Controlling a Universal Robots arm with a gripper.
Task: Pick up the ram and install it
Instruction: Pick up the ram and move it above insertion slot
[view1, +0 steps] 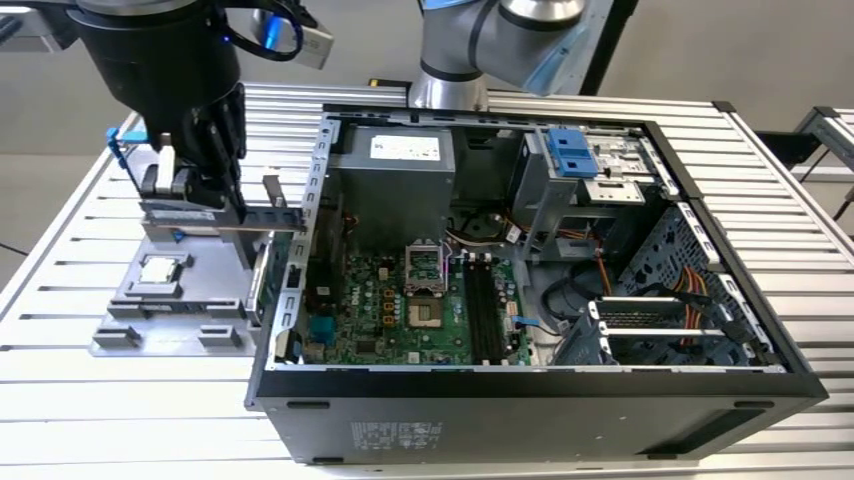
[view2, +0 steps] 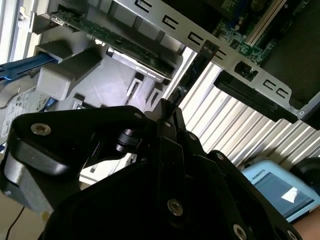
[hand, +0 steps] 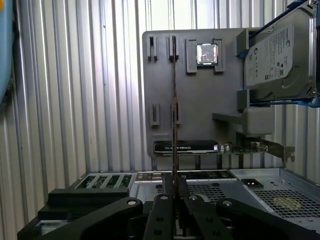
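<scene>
Black pincer (hand: 173, 194) pinching slim dark ram stick (hand: 173, 125), stick seen edge-on in first wrist view, over grey plastic parts tray (hand: 200, 100) on ribbed metal tabletop (view1: 54, 260), at 9 o'clock of open black computer case (view1: 534, 410).

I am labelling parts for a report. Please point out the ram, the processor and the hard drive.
ram (hand: 174, 130): first wrist view, its thin edge.
processor (hand: 207, 53): first wrist view, its silver top.
hard drive (hand: 280, 55): first wrist view, its labelled face.
</scene>
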